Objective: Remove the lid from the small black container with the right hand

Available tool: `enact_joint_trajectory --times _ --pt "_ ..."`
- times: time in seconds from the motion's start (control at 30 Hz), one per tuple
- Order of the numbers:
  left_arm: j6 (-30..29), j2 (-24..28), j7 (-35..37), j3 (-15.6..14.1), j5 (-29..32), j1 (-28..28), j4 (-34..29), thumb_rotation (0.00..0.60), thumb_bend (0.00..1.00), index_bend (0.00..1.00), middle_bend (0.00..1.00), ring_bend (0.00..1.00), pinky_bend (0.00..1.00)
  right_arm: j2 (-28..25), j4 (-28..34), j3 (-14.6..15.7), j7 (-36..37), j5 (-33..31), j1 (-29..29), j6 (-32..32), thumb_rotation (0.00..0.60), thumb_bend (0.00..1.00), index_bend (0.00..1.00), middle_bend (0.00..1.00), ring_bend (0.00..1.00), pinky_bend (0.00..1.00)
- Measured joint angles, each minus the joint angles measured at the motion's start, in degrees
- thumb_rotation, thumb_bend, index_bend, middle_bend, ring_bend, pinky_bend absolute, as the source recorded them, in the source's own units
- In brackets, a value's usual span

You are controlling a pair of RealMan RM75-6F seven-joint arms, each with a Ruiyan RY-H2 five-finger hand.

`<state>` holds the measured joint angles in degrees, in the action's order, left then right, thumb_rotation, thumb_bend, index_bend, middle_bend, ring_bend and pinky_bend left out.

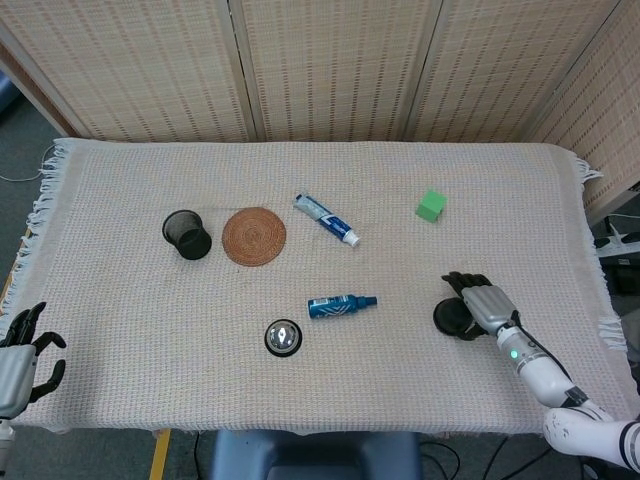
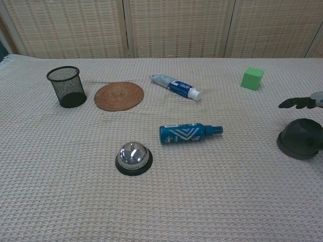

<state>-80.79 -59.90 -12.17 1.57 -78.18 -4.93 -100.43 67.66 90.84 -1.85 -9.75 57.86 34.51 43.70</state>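
Note:
The small black container [image 1: 452, 318] is a dark, domed, round piece lying on the cloth at the right, also in the chest view [image 2: 301, 138]. I cannot make out a separate lid on it. My right hand [image 1: 487, 303] hovers just above and behind it with fingers stretched out and apart, not touching it. In the chest view only its dark fingers [image 2: 298, 103] show at the right edge, with a clear gap above the container. My left hand [image 1: 20, 360] hangs off the table's near left corner, fingers apart, holding nothing.
A black mesh cup [image 1: 187, 234] and a woven coaster [image 1: 254, 236] sit at the left. A toothpaste tube [image 1: 327, 220], a blue spray bottle [image 1: 341, 305], a silver call bell [image 1: 283, 338] and a green cube [image 1: 431, 206] lie on the cloth [image 1: 120, 300].

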Motion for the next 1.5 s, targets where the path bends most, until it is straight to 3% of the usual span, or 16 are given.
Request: enact_joint_trajectory --times 0.17,0.37,0.73,1.03,1.27,1.5 --pt "-0.05 -0.06 -0.13 -0.03 0.02 0.04 -0.04 0.6 0.42 0.45 0.0 0.02 0.4 -0.69 1.84 0.35 -0.36 1.55 -1.02 2.14 0.6 0.16 0.0 0.01 0.06 0.2" --pt "0.0 -0.08 -0.24 -0.1 0.01 0.04 -0.05 0.6 0.42 0.45 0.0 0.02 0.4 -0.48 2.2 0.63 -2.66 -0.13 -1.24 3.17 0.6 0.16 0.08 0.12 0.2 0.35" --pt "-0.19 -0.07 -0.15 -0.09 -0.1 0.12 0.03 0.6 0.42 0.45 0.0 0.02 0.4 1.48 1.08 0.22 -4.93 -1.89 -1.44 5.74 0.6 0.16 0.34 0.35 0.46 0.62" --pt "-0.17 -0.09 -0.23 -0.07 -0.02 0.12 0.03 0.6 0.42 0.45 0.0 0.02 0.4 2.58 0.49 -0.27 -6.0 -1.71 -2.27 8.41 0.6 0.16 0.48 0.4 0.55 0.71" --pt "-0.18 -0.05 -0.2 -0.06 -0.02 0.13 -0.02 0.6 0.42 0.45 0.0 0.02 0.4 1.44 2.62 -0.6 -4.0 2.41 -3.89 11.66 0.6 0.16 0.49 0.4 0.55 0.71" --pt "-0.18 -0.05 -0.07 -0.04 -0.02 0.13 -0.01 0.6 0.42 0.45 0.0 0.02 0.4 -3.66 7.27 -0.08 -2.23 6.39 -7.09 15.97 0.6 0.16 0.49 0.4 0.55 0.71"
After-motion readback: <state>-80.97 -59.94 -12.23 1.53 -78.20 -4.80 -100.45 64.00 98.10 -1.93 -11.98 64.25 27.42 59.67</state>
